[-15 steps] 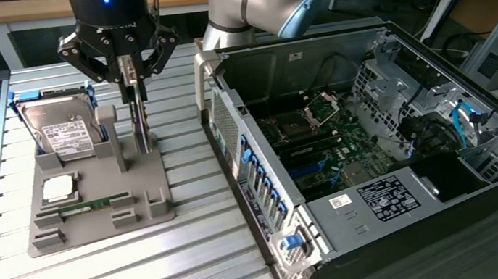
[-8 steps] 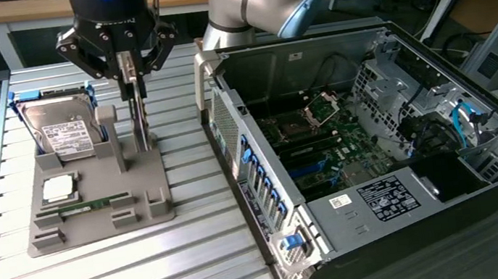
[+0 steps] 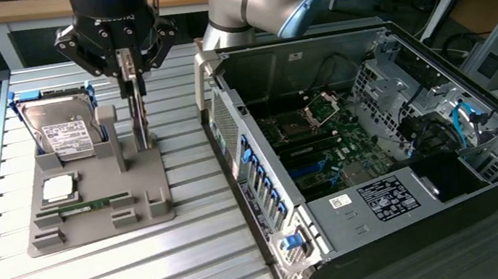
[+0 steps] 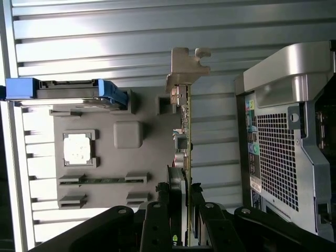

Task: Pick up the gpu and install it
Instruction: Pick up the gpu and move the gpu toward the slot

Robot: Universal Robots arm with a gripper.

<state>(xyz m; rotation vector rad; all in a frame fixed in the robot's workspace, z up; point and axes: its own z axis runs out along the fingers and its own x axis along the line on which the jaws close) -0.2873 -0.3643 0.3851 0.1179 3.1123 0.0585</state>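
The gpu (image 3: 140, 122) is a thin dark card standing on edge over the back right of the grey parts holder (image 3: 144, 187). My gripper (image 3: 128, 72) comes down from above and is shut on the card's top edge. Its lower edge reaches the holder; I cannot tell whether it still sits in its slot. In the wrist view the gpu (image 4: 186, 115) runs away from my gripper (image 4: 181, 197), with its silvery metal bracket at the far end. A black finger (image 4: 157, 220) presses on each side of it.
The holder (image 4: 152, 152) also carries a silver hard drive (image 3: 63, 133) in blue rails, a square processor (image 3: 59, 187) and a slim green memory stick (image 3: 92, 204). An open computer case (image 3: 356, 139) lies to the exterior view's right, its motherboard exposed. Everything rests on a slatted metal table (image 3: 102, 277).
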